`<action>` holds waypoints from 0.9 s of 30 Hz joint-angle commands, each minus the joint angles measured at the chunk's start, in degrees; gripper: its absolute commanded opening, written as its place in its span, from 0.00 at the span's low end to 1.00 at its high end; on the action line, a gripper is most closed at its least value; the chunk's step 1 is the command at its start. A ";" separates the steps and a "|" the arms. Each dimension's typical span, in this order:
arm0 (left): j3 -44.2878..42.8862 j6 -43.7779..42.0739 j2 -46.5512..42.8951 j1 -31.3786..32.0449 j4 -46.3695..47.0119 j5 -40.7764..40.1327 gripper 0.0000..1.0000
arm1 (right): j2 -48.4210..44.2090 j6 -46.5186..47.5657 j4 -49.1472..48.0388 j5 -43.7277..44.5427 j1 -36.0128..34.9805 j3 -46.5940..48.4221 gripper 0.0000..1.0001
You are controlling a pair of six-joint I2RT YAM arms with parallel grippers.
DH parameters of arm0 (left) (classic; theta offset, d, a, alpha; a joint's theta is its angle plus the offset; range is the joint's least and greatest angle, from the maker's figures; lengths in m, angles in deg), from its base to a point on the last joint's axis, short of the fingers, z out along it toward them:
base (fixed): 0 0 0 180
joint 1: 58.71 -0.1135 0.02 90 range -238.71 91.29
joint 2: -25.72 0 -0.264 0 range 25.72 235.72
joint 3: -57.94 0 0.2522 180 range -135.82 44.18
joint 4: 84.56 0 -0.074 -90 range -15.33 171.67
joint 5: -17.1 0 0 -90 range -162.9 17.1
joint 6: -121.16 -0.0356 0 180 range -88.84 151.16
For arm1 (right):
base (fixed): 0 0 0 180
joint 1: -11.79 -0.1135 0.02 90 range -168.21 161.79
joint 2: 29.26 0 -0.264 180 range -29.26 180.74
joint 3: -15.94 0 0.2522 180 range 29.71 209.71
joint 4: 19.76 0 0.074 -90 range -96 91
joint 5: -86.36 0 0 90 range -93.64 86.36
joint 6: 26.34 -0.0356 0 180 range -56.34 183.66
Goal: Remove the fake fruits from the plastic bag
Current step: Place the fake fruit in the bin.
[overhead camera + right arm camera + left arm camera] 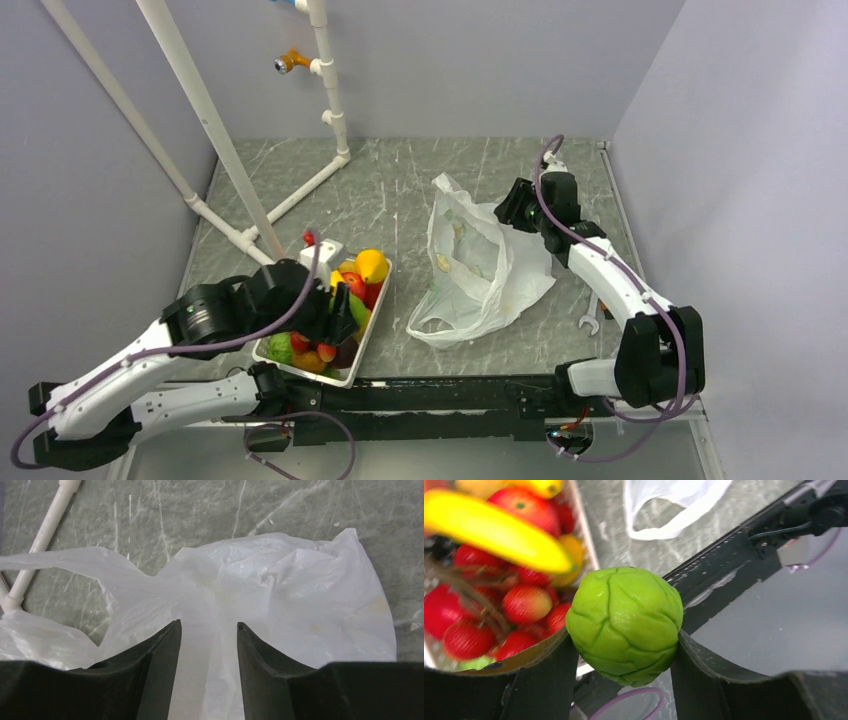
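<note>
Green round fruit (pixel 624 625): glossy, lobed and creased, pinched on both sides between the left jaws, near left.
Yellow banana (pixel 494 530), bunch of small red strawberry-like fruits (pixel 499 615), yellow-orange round fruit (pixel 572 552): heaped together, touching, near left.
Plastic bag (pixel 480 265): translucent white, crumpled, lying slack on the worktop right of centre, one loop handle at the near end.

Lab test cell: grey walls (pixel 450 60), marbled tabletop (pixel 400 190), white pipe frame (pixel 331 90).
</note>
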 commanded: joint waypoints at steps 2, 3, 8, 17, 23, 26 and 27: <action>0.53 6.24 -3.76 0.03 -12.31 -7.91 0.26 | -2.97 1.76 1.03 0.53 -0.49 -1.02 0.48; 1.26 5.92 -3.61 0.04 -10.83 -6.88 0.24 | -3.20 1.68 1.00 0.37 -0.73 -1.13 0.49; 2.84 3.62 1.86 0.07 -4.83 -3.08 0.20 | -4.93 2.78 2.57 1.68 -2.95 -0.89 0.55; 0.68 -9.19 20.90 0.03 -1.28 0.37 0.16 | -11.96 4.83 5.94 4.49 -8.52 -0.24 0.75; -3.56 -11.31 31.86 0.18 -9.51 -6.36 0.14 | -12.95 5.18 6.92 4.67 -8.55 -1.36 0.75; -4.98 -10.51 35.05 0.44 -13.20 -9.32 0.14 | -12.79 4.98 6.46 4.33 -8.57 -2.24 0.75; -4.98 -10.25 35.55 0.57 -13.71 -10.04 0.14 | -12.68 4.91 6.28 4.12 -8.56 -2.56 0.75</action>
